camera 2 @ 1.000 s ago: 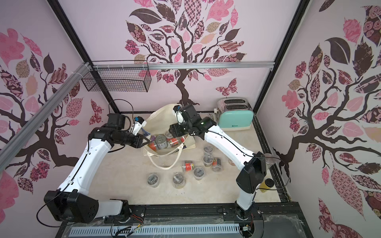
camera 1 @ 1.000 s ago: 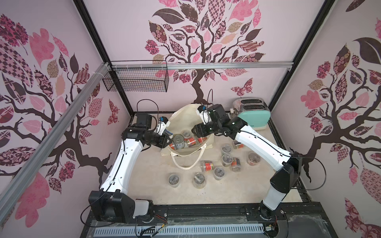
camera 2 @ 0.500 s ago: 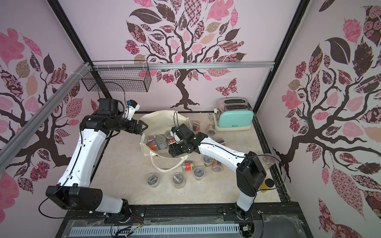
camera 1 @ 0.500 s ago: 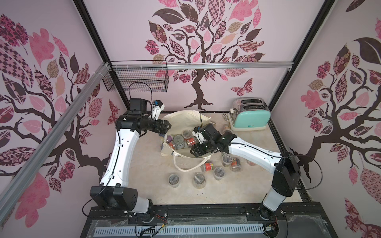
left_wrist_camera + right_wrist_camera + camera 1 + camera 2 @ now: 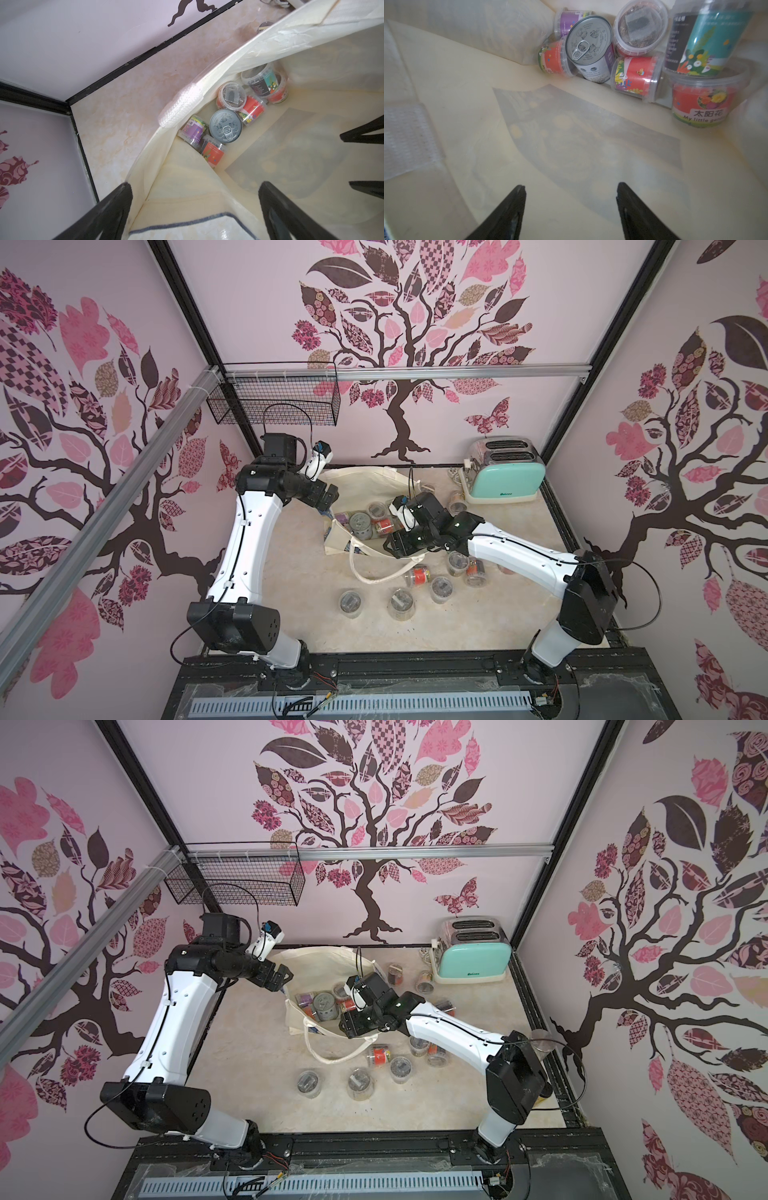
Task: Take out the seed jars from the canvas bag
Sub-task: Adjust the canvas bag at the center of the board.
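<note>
The canvas bag (image 5: 365, 483) lies on the desk (image 5: 307, 593) with its mouth gaping upward and frontward, and a strap handle (image 5: 352, 556) looped forward. Inside, seed jars (image 5: 635, 75) are heaped in one corner around a pull-tab can (image 5: 588, 41), most tipped onto their sides. The left gripper (image 5: 195, 184) has its jaws spread wide, straddling the bag's rim. The right gripper (image 5: 570, 185) is inside the bag, jaws spread and empty. Further jars (image 5: 401, 603) stand upright on the desk in front.

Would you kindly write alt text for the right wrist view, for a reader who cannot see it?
Inside the cream canvas bag, a cluster of clear seed jars with red, purple and teal labels lies beside a silver pull-tab can. The right gripper, its two black fingers apart, holds nothing.
</note>
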Tool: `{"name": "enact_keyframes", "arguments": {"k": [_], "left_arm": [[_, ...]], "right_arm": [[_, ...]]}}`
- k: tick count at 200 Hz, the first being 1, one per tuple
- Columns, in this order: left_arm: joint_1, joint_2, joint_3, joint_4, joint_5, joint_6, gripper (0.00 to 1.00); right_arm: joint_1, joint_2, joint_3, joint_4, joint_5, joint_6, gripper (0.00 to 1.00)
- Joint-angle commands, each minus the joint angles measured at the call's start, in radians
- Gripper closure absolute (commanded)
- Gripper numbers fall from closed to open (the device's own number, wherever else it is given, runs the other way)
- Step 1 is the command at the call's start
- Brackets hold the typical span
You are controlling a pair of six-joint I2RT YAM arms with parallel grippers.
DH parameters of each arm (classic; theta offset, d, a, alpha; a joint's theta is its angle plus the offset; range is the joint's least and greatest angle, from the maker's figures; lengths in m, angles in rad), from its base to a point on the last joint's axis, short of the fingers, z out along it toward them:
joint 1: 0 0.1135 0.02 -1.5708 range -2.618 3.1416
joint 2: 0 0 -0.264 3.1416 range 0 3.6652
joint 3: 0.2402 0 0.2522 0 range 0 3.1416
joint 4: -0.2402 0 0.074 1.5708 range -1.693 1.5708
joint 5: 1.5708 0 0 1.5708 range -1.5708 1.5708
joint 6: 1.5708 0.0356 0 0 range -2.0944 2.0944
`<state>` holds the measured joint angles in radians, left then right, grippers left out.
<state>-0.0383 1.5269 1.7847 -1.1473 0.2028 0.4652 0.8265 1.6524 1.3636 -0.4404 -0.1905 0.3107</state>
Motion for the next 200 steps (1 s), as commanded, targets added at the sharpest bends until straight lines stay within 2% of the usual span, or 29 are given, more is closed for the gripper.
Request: {"name": "enact_keyframes", "arguments": {"k": [1, 14, 33, 43, 66, 93, 112, 151, 177, 200], "left_arm": [[0.023, -0.018, 0.045, -0.03, -0.026, 0.051, 0.02], [0.037, -0.034, 0.082, -0.087, 0.079, 0.076, 0.02], [0.158, -0.025, 0.198, -0.211, 0.449, 0.076, 0.02], [0.193, -0.011, 0.219, -0.208, 0.508, 0.035, 0.02], [0.197, 0.004, 0.193, -0.185, 0.464, 0.042, 0.02], [0.197, 0.027, 0.124, -0.179, 0.453, 0.108, 0.02], [0.197, 0.041, 0.073, -0.116, 0.394, 0.078, 0.02], [0.188, 0.128, 0.116, -0.132, 0.33, 0.13, 0.02], [0.171, 0.165, 0.133, -0.129, 0.317, 0.161, 0.18], [0.136, 0.184, 0.148, -0.127, 0.282, 0.17, 0.45]], "right_arm": [[0.012, -0.033, -0.001, -0.015, -0.006, -0.012, 0.27], [0.013, -0.028, 0.006, -0.015, -0.009, -0.022, 0.27], [0.013, -0.024, 0.01, -0.017, -0.001, -0.032, 0.27], [0.013, -0.022, 0.015, -0.02, 0.0, -0.029, 0.27], [0.014, -0.027, 0.002, 0.003, -0.028, -0.016, 0.27], [0.023, -0.025, 0.006, 0.013, -0.024, -0.021, 0.27], [0.032, -0.025, 0.011, 0.028, -0.034, -0.024, 0.27], [0.061, -0.005, 0.042, 0.033, -0.035, -0.046, 0.27], [0.086, 0.021, 0.085, 0.067, -0.006, -0.062, 0.27], [0.093, 0.055, 0.126, 0.134, 0.036, -0.045, 0.25]]}}
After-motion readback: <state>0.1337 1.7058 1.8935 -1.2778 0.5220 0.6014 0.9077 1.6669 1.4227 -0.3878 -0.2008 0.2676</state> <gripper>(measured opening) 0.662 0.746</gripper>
